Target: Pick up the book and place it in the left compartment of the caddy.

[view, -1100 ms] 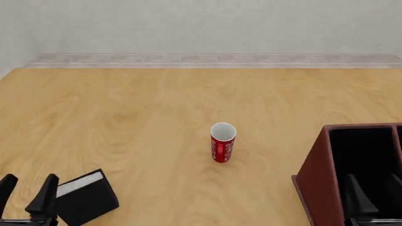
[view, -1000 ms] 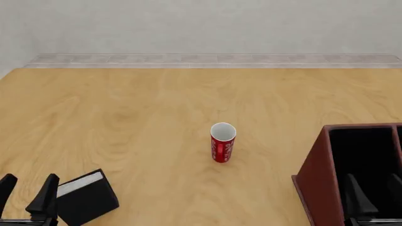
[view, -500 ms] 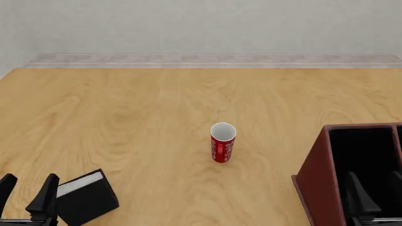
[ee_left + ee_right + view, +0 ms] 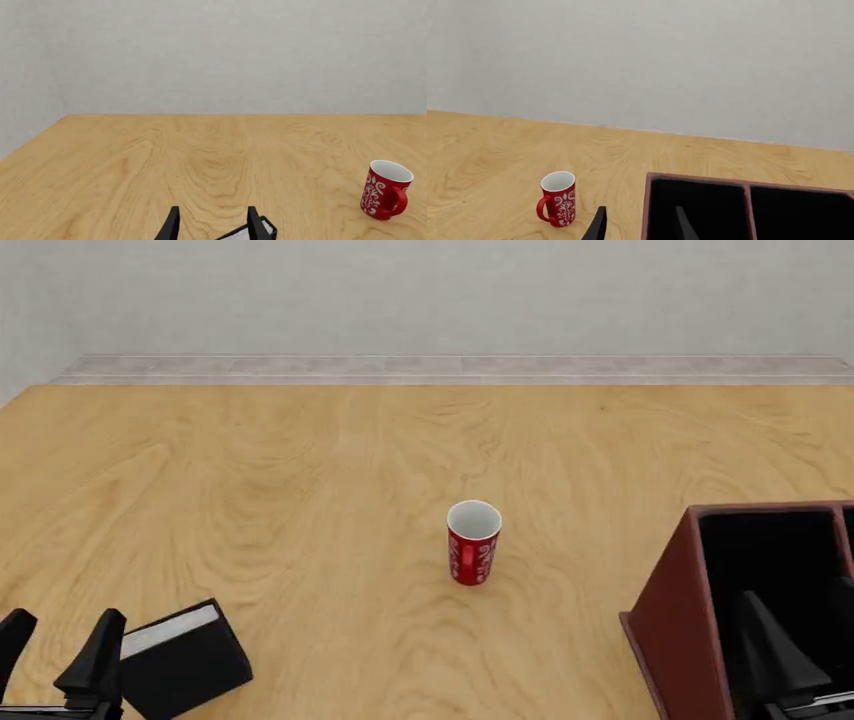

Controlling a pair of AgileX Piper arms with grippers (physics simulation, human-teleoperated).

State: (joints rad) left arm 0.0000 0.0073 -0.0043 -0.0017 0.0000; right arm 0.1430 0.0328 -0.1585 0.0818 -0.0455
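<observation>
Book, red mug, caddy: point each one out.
book (image 4: 187, 670), front view, on its black cover.
red mug (image 4: 558, 205), right wrist view, on its patterned side.
caddy (image 4: 671, 630), front view, on its maroon left outer wall.
</observation>
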